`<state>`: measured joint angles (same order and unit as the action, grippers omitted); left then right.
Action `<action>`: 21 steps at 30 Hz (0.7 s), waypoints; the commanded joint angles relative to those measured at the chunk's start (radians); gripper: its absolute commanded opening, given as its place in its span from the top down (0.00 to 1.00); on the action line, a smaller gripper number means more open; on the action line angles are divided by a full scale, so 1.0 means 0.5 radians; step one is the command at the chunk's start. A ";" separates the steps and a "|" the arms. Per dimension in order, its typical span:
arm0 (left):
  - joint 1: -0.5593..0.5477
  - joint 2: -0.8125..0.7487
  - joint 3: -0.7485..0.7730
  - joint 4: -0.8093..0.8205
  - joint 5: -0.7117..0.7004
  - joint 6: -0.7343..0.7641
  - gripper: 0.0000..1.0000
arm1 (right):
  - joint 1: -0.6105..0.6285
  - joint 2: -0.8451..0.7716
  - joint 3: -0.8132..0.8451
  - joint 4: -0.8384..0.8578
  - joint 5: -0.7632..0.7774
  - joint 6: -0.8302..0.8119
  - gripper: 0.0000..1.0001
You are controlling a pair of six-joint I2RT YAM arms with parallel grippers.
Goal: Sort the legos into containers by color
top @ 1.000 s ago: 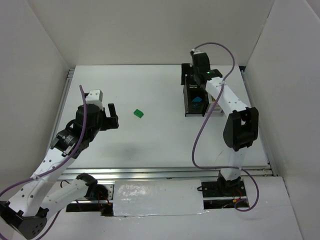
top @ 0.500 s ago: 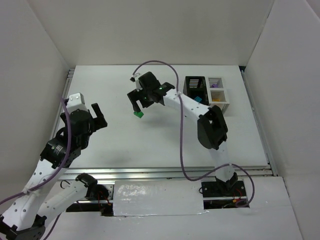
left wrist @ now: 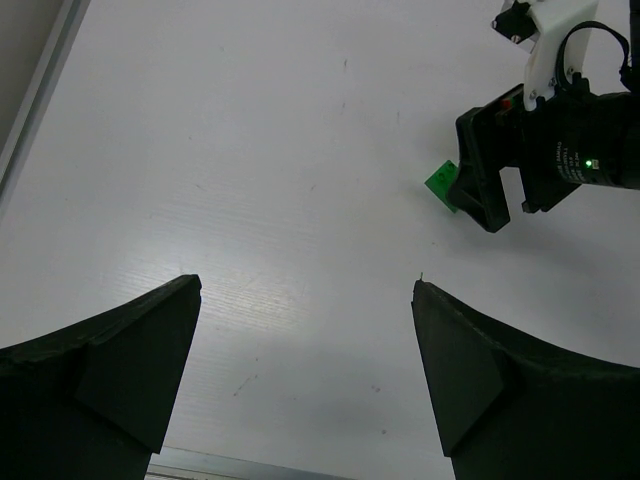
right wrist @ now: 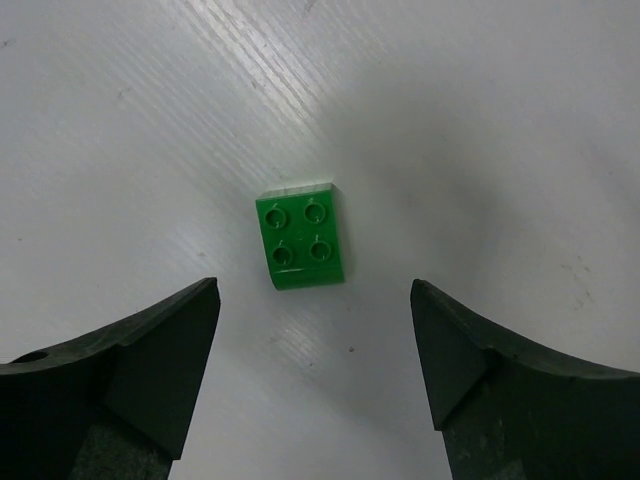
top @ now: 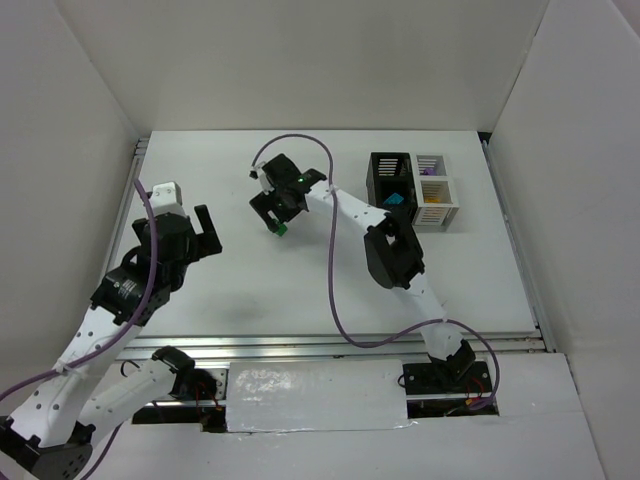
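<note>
A single green lego (top: 282, 229) with four studs lies flat on the white table, left of centre. My right gripper (top: 274, 217) hangs just over it, open. In the right wrist view the lego (right wrist: 301, 243) sits a little beyond the gap of the right gripper (right wrist: 313, 290), untouched. My left gripper (top: 180, 222) is open and empty at the far left; in its own view the left gripper (left wrist: 306, 285) frames bare table, with the green lego (left wrist: 441, 184) and the right gripper (left wrist: 490, 190) ahead. The containers (top: 413, 189) stand at the back right.
A black bin (top: 389, 164) holds a teal brick (top: 395, 201). The white bins (top: 449, 186) beside it hold purple (top: 428, 172) and yellow-orange (top: 432, 199) pieces. White walls close the table on three sides; a metal rail (top: 330, 344) runs along the near edge.
My right arm has swung left from above the black bin to the green lego and dropped close over it. The left arm has shifted slightly, staying open.
</note>
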<state>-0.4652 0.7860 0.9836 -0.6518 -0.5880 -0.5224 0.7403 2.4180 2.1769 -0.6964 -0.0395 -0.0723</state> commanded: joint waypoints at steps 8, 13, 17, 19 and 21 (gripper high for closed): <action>0.013 -0.029 0.021 0.064 0.038 0.057 0.00 | 0.090 0.140 0.141 -0.025 0.143 -0.030 0.25; 0.013 -0.004 0.030 0.061 0.050 0.066 0.00 | 0.090 0.186 0.193 0.003 0.180 -0.027 0.30; 0.010 0.002 0.030 0.058 0.062 0.072 0.00 | 0.084 0.238 0.288 -0.027 0.153 -0.033 0.32; 0.013 -0.001 0.030 0.061 0.062 0.075 0.00 | 0.090 0.269 0.319 -0.049 0.104 -0.024 0.37; 0.013 -0.013 0.027 0.064 0.059 0.075 0.01 | 0.090 0.275 0.328 -0.068 0.088 -0.018 0.39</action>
<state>-0.4652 0.7876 0.9836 -0.6518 -0.5602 -0.5011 0.7826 2.5347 2.2868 -0.7086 0.0223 -0.0761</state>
